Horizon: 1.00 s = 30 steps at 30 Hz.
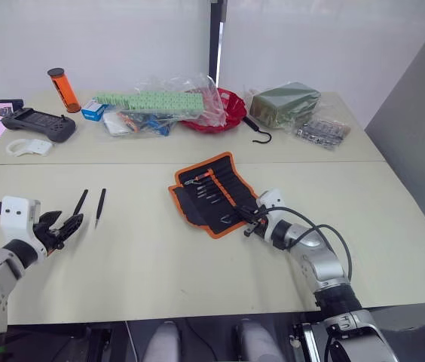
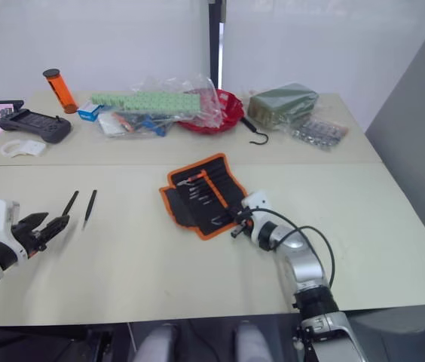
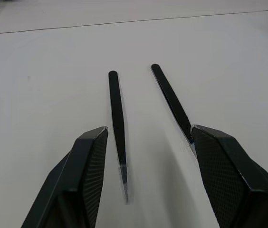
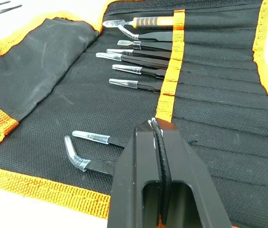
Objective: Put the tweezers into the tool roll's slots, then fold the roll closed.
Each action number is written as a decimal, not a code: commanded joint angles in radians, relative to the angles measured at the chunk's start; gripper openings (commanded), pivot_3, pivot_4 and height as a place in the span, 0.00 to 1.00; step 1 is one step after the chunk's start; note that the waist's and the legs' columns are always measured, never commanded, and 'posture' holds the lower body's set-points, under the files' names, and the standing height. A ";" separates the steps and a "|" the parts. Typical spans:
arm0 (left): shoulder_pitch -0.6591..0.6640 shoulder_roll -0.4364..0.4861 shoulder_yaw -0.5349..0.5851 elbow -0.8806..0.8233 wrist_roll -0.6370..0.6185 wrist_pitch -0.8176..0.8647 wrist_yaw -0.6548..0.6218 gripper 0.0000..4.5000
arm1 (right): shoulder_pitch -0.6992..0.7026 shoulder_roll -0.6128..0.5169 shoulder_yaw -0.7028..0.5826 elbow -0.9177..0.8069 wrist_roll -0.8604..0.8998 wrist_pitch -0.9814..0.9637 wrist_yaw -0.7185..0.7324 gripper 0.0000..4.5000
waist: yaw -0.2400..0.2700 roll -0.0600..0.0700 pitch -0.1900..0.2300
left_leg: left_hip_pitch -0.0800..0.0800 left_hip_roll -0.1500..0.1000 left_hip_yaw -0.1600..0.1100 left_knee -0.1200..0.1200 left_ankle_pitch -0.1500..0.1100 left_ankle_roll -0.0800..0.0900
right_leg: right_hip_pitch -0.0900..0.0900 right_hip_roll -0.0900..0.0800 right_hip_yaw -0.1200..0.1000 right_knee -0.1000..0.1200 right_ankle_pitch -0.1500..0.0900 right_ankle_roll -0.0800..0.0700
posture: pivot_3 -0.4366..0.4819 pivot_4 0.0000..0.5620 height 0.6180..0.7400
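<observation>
Right gripper (image 4: 158, 137), fingers pressed together, hovers over the tool roll (image 1: 212, 192); left gripper (image 3: 146, 142) spread around two tweezers (image 3: 117, 123), apparently untouched.

A red bowl (image 1: 226, 111) sat at the far side of the tabletop (image 1: 197, 264), partly under a clear plastic bag (image 1: 169, 96). Left of the bowl lay a green strip of blocks (image 1: 148, 101), a blue box (image 1: 92, 111), an upright orange tube (image 1: 63, 89), a black controller (image 1: 38, 125) and a white tape holder (image 1: 30, 147). Right of the bowl lay a black hook (image 1: 258, 132), a green packet (image 1: 284, 103) and a small bagged pack (image 1: 321, 131).
</observation>
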State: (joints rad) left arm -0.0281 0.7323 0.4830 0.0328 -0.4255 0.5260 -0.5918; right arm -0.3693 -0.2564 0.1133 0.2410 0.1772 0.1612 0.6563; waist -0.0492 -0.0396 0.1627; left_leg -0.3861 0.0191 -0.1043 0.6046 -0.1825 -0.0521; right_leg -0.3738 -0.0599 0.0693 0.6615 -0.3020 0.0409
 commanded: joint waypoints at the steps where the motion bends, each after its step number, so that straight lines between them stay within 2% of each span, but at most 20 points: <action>1: -0.015 0.026 -0.004 0.055 0.037 -0.043 -0.005 0.66 | 0.024 -0.009 0.008 0.015 -0.020 0.029 -0.008 0.00 | 0.000 0.000 0.000 | 0.000 0.000 0.000 0.000 0.000 0.000 | 0.000 0.000 0.000 0.000 0.000 0.000 | 0.48 0.27 1.00; 8: -0.062 0.023 -0.080 0.148 0.082 -0.098 -0.054 0.66 | 0.015 -0.010 0.013 0.018 -0.022 0.036 -0.008 0.00 | 0.008 0.002 0.002 | 0.000 0.000 0.000 0.000 0.000 0.000 | 0.000 0.000 0.000 0.001 0.000 0.000 | 0.48 0.27 1.00; 13: -0.117 0.008 -0.114 0.225 0.109 -0.150 -0.063 0.34 | -0.003 -0.013 0.013 0.026 -0.023 0.039 -0.004 0.00 | 0.006 0.002 0.001 | 0.000 0.000 0.000 0.001 0.000 0.000 | 0.000 0.000 0.000 0.001 0.000 0.000 | 0.48 0.27 1.00; 17: -0.160 0.004 -0.131 0.302 0.130 -0.186 -0.058 0.03 | -0.008 -0.015 0.017 0.029 -0.026 0.038 -0.002 0.00 | 0.006 0.003 0.002 | 0.000 0.000 0.000 0.001 0.000 0.000 | 0.000 0.000 0.000 0.001 0.000 0.000 | 0.48 0.27 1.00; 18: -0.165 0.003 -0.133 0.312 0.132 -0.191 -0.059 0.01 | -0.008 -0.015 0.017 0.027 -0.026 0.039 -0.002 0.00 | 0.007 0.003 0.002 | 0.000 0.000 0.000 0.001 0.000 0.000 | 0.000 0.000 0.000 0.001 0.000 0.000 | 0.48 0.27 1.00; 25: -0.177 0.006 -0.110 0.339 0.125 -0.222 -0.040 0.01 | -0.007 -0.015 0.017 0.024 -0.029 0.041 -0.003 0.00 | 0.006 0.003 0.002 | 0.001 0.000 0.000 0.001 0.000 0.000 | 0.000 0.000 0.000 0.001 0.000 0.000 | 0.48 0.27 1.00; 30: -0.205 0.027 -0.073 0.264 0.090 -0.220 -0.031 0.01 | -0.005 -0.016 0.019 0.023 -0.031 0.042 -0.007 0.00 | 0.005 0.003 0.002 | 0.000 0.000 0.000 0.001 0.000 0.000 | 0.000 0.000 0.000 0.001 0.000 0.000 | 0.48 0.27 1.00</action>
State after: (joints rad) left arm -0.2014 0.7397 0.3724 0.3588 -0.3165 0.3104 -0.6329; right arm -0.3864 -0.2666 0.1162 0.2439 0.1698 0.1742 0.6518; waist -0.0439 -0.0362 0.1647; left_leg -0.3865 0.0191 -0.1048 0.6052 -0.1824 -0.0521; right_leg -0.3742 -0.0600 0.0689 0.6627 -0.3020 0.0413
